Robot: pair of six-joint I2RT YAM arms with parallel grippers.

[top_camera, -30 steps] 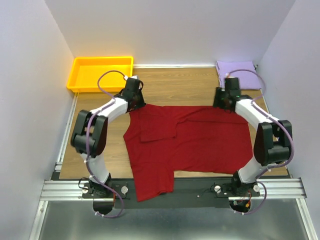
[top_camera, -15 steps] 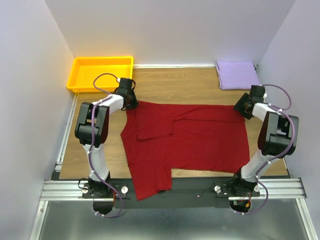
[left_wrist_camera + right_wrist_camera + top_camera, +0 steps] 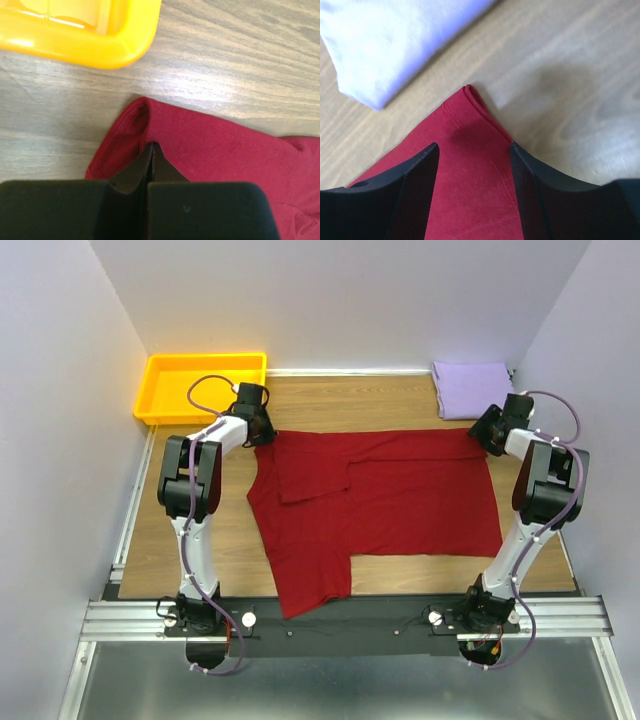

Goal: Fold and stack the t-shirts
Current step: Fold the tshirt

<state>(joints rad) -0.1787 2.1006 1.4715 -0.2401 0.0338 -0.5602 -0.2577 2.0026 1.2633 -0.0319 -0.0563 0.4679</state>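
Note:
The deep red t-shirt [image 3: 390, 500] lies spread flat on the wooden table, with one sleeve folded in and its lower left part reaching the near rail. My left gripper [image 3: 264, 432] is at its far left corner; in the left wrist view the gripper [image 3: 151, 146] is shut on a raised fold of the red fabric [image 3: 220, 150]. My right gripper [image 3: 484, 432] is at the far right corner, and its jaws [image 3: 473, 144] stand open over the red corner [image 3: 470, 190]. The pale lavender t-shirt [image 3: 472, 390] lies folded at the back right, just beyond that corner [image 3: 395, 40].
The yellow-orange tray [image 3: 203, 385] stands at the back left, and its rim [image 3: 100, 50] is just beyond the left gripper. White walls close in both sides and the back. The metal rail [image 3: 350, 618] runs along the near edge.
Both grippers have moved outward and toward the back. The red shirt's far edge has gone with them and now lies straight and stretched. The shirt sits a little farther back.

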